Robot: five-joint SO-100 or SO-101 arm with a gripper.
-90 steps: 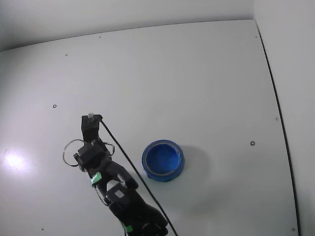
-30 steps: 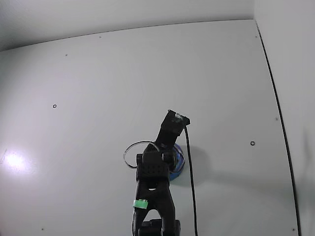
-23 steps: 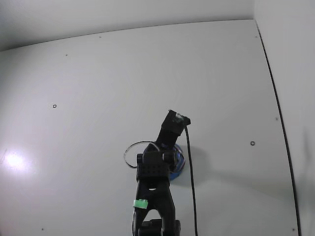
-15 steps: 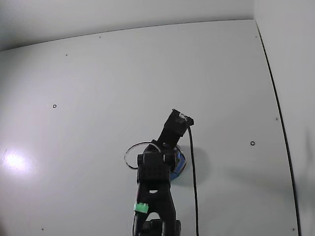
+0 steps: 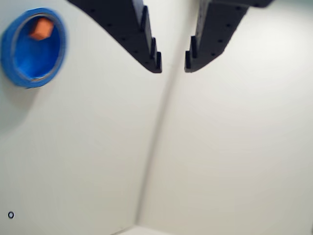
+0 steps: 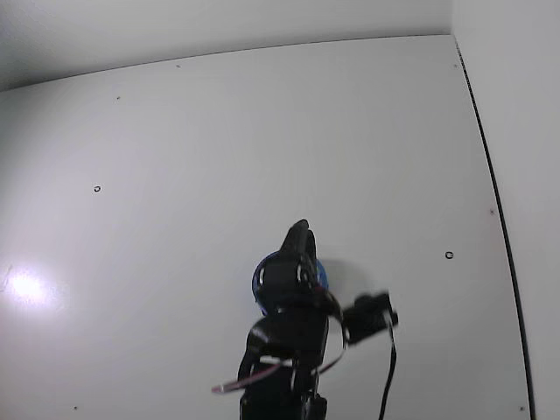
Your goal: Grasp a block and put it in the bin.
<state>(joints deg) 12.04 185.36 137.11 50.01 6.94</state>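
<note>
Much open room is seen on the white table (image 6: pixel 262 131): in the fixed view its surface is bare towards the far edge and towards the right edge, where a dark seam runs along the side. Only small dark dots are marked on it. In the wrist view a faint line is seen across the pale surface below the end effector (image 5: pixel 173 62).

The table is smooth and slightly shiny, with a bright spot of light at the left in the fixed view. The bin (image 5: pixel 14 73) is round and low, with a thick blue rim and a blue floor. The block (image 5: pixel 41 28) is small, with plain faces, and looks orange-pink in the wrist view. The fingers (image 5: pixel 142 36) are black, with stepped inner edges.

The end effector is held slightly apart, with a narrow gap between the tips, and nothing is gripped in it. The block lies inside the bin, near its far wall, well apart from the end effector and to its left in the wrist view. In the fixed view the bin (image 6: pixel 259 278) is mostly covered by the black arm (image 6: pixel 293 337).
</note>
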